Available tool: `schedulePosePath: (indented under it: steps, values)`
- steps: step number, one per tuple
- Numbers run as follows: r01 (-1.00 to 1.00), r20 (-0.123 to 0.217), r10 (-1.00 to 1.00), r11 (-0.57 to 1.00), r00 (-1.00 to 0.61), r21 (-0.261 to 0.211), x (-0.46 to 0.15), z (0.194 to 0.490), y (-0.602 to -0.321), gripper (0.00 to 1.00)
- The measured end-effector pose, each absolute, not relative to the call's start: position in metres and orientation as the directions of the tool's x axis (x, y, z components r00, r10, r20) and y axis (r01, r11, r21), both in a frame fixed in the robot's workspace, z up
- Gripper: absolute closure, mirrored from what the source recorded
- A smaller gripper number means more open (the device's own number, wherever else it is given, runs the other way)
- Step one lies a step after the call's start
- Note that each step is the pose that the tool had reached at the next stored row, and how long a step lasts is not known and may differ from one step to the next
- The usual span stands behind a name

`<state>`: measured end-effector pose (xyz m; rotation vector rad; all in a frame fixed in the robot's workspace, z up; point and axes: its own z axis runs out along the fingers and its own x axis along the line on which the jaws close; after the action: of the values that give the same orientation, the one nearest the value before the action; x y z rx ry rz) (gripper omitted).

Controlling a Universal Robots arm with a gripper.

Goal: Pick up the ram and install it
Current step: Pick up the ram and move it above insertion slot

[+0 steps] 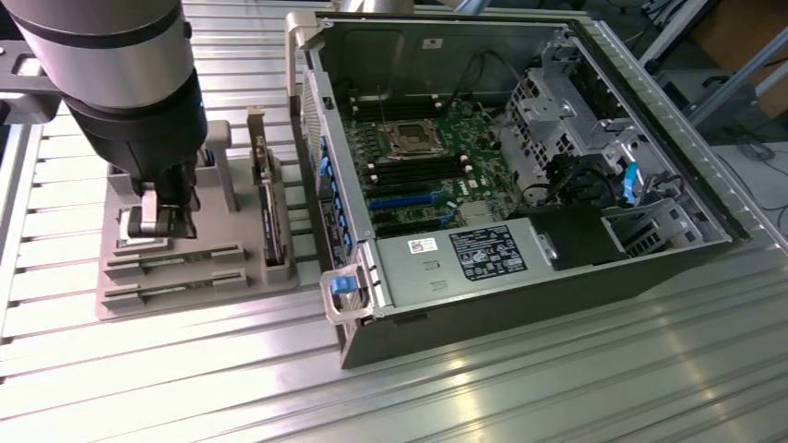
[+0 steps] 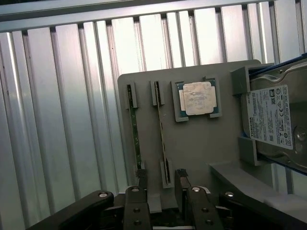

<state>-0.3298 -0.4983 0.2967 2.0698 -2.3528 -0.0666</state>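
Two thin ram sticks stand on edge in slots of the grey holder tray (image 2: 201, 143). One is dark green (image 2: 135, 127) and the other shows a paler edge (image 2: 161, 129). My gripper (image 2: 161, 178) is open, and in the wrist view its fingers (image 2: 142, 178) stand either side of the paler stick's near end without touching it. In the exterior view the gripper (image 1: 169, 226) hangs low over the tray (image 1: 136, 309), just behind the two front slots (image 1: 173, 268). Nothing is held.
An open computer case (image 1: 640, 268) lies on the exterior view's right, its motherboard (image 1: 425, 161) exposed. The tray also carries a silver CPU (image 2: 197, 98), a hard drive (image 2: 276, 120) and a tall expansion card (image 1: 268, 212). The table (image 1: 555, 388) is ribbed aluminium.
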Motion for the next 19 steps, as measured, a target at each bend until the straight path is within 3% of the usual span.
schedulePosePath:
  steps: [19]
  values:
    - [-0.991, -0.023, -0.992, 0.127, -0.128, 0.037, -0.330, 0.272, -0.499, 0.64]
